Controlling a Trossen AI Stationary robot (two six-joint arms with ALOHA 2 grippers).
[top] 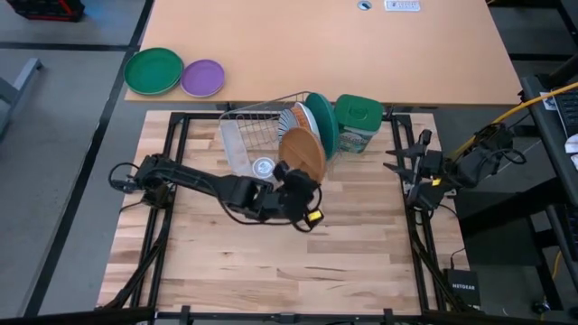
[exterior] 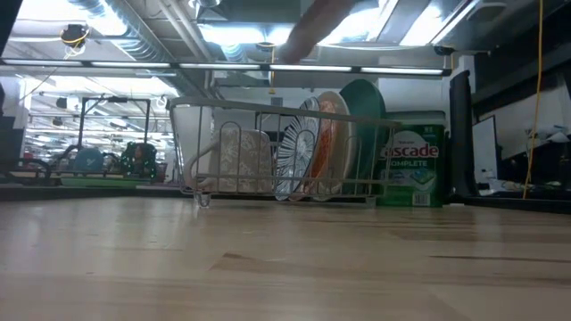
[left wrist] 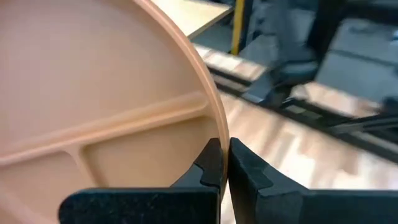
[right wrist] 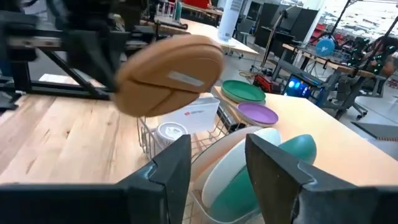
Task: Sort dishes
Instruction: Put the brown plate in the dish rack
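A: Left to right from overhead: one bright-green plate [top: 153, 71] and one purple plate [top: 202, 78], side by side near the edge of the tan table [top: 433, 54]. They're well apart from everything else.

B: Then the wire rack [top: 257, 135]. How many dishes are in it?

A: From table level I count four on edge: one striped plate [exterior: 297, 147], one orange plate [exterior: 332, 143], one white plate, one large teal plate [exterior: 366, 120]. A pale thing sits at the rack's other end, too hard to make out.

B: And the brown one?

A: One brown plate [top: 302, 153], up in the air over the rack's near side. The left gripper [left wrist: 224, 163] has its fingers pinched tight on the plate's rim, which is clear in the left wrist view. That view shows ridges dividing the plate's face, most of it cut off by the frame.

B: Room to move?

A: There's plenty of bare wooden top [top: 271, 262] in front of the rack. Behind the teal plate stands one green canister [top: 358, 122], just beside the rack.

B: The other arm?

A: The right gripper [right wrist: 217, 158] is parked at the right edge of the wooden top with its fingers apart and nothing between them. Its camera looks across at the brown plate, and a white plate [right wrist: 230, 165] shows beside the teal one, partly hidden by the fingers.
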